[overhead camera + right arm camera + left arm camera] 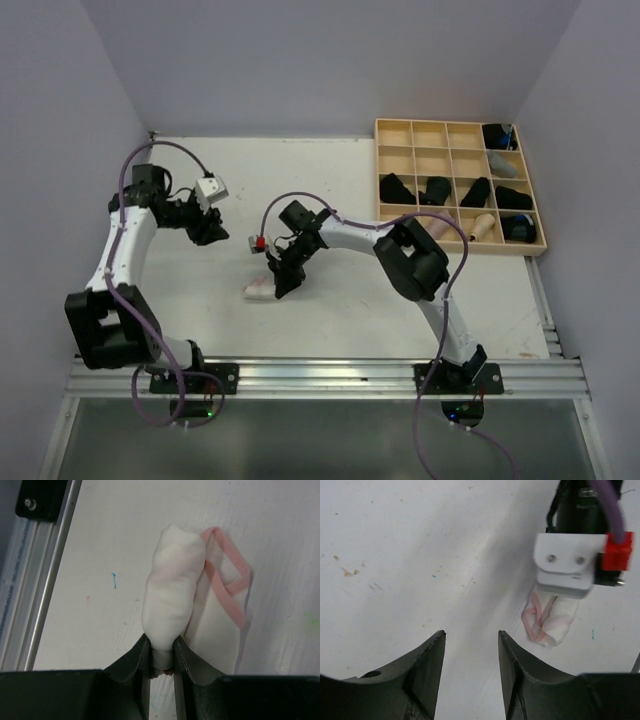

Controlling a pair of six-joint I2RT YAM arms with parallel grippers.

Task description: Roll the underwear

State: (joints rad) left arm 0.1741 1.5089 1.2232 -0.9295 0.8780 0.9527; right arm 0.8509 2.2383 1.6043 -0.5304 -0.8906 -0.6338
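Big pale table (pixel 330 180), wooden tray (pixel 460 123) at its far right corner. Left gripper (pixel 471 635) hangs empty, jaws half apart. Right gripper (pixel 160 647) is nipped narrow on one end of the whitish underwear (pixel 172 580), mid-table toward the near edge. Thin pinch there, so I'd say the roll could slip loose. Both wrist views show the pink-edged flap lying unrolled; overhead it's a pale blob.

Bright, even overhead light. Soft shadows on table (pixel 200 300). Left wrist view: diagonal grey shadow band, dark fingers (pixel 427 670) slightly soft. Underwear (pixel 172 590) sharp, with a faint shadow on one side.
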